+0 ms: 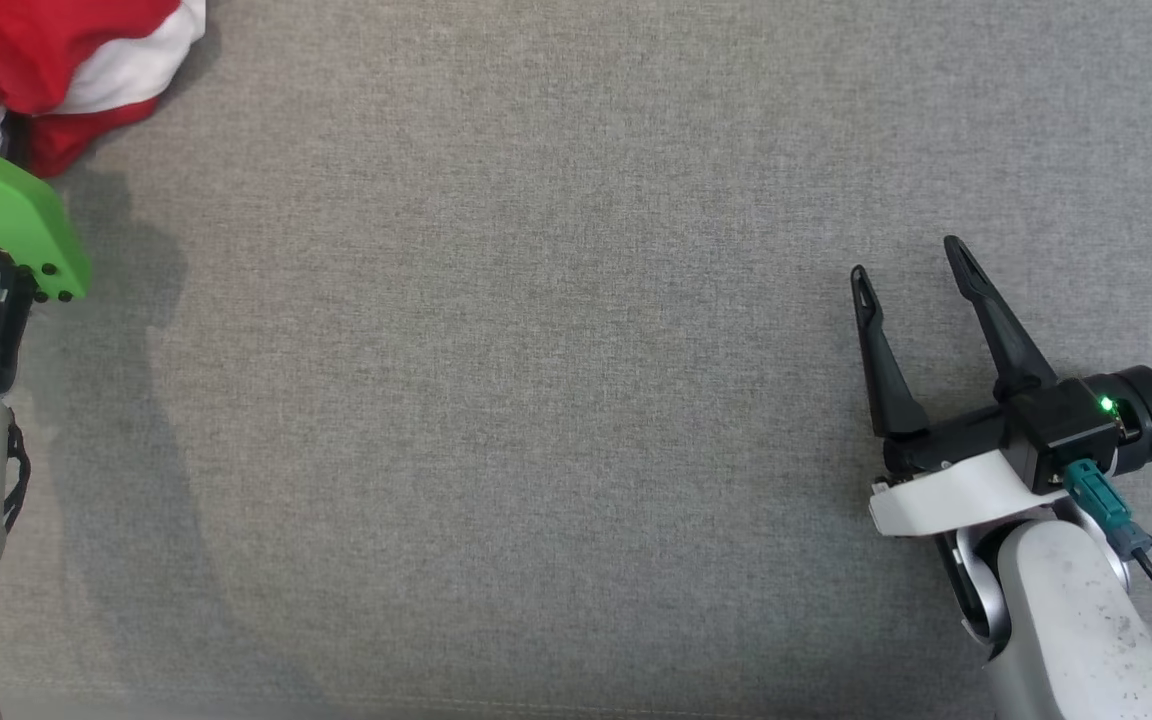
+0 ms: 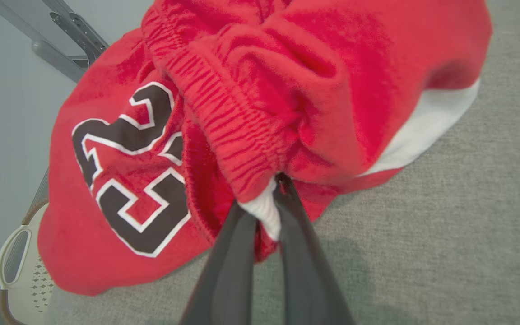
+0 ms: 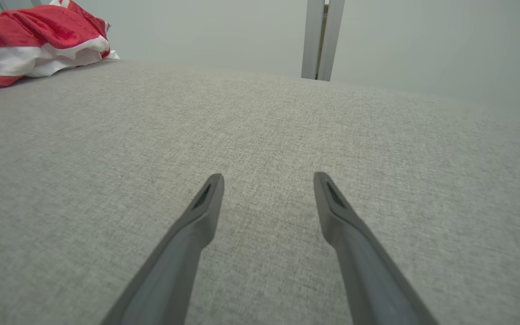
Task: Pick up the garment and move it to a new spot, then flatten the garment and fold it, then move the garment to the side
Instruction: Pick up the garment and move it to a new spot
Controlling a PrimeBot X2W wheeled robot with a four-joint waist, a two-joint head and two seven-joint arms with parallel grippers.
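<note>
Lying crumpled at the far-left corner of the grey fabric surface (image 1: 536, 400), the red-and-white fleece garment (image 2: 332, 90) is pinched by the clenched left gripper (image 2: 269, 198); the right gripper (image 1: 906, 257) is held spread, well apart.

**Three cameras, one shared scene**

The head camera looks steeply down from high up on the grey surface (image 1: 536, 400), the right gripper (image 1: 904, 257) at near right, the garment (image 1: 66, 60) at far left. The left wrist camera sits close against that garment, looking along the left gripper (image 2: 264, 198). The right wrist camera lies low, facing across the surface to the far wall (image 3: 197, 31). All three share garment and surface.
</note>
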